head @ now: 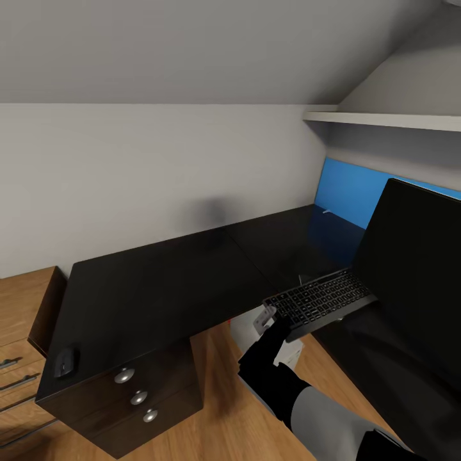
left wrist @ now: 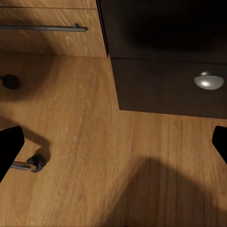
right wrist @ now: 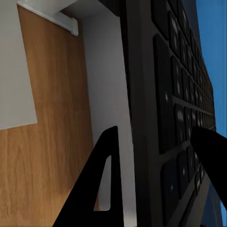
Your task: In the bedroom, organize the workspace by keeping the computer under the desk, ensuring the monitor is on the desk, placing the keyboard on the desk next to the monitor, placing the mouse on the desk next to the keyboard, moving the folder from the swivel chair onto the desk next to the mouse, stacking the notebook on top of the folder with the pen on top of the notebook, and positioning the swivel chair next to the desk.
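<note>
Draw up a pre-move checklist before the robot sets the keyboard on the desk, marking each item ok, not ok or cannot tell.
1. Right gripper clamps keyboard end: ok.
2. Keyboard level: not ok, it tilts.
3. Monitor on desk: ok.
4. Mouse on desk, beside keyboard: not ok, it sits at the far corner.
5. Bare desk surface before monitor: cannot tell.
6. Left gripper free: ok, open above floor.

Attic bedroom workspace: sloped ceiling (head: pixel 192 45), black L-shaped table (head: pixel 160 288) with drawers, monitor (head: pixel 416 256), wall shelf (head: pixel 384 119), wood floor (head: pixel 224 410).
</note>
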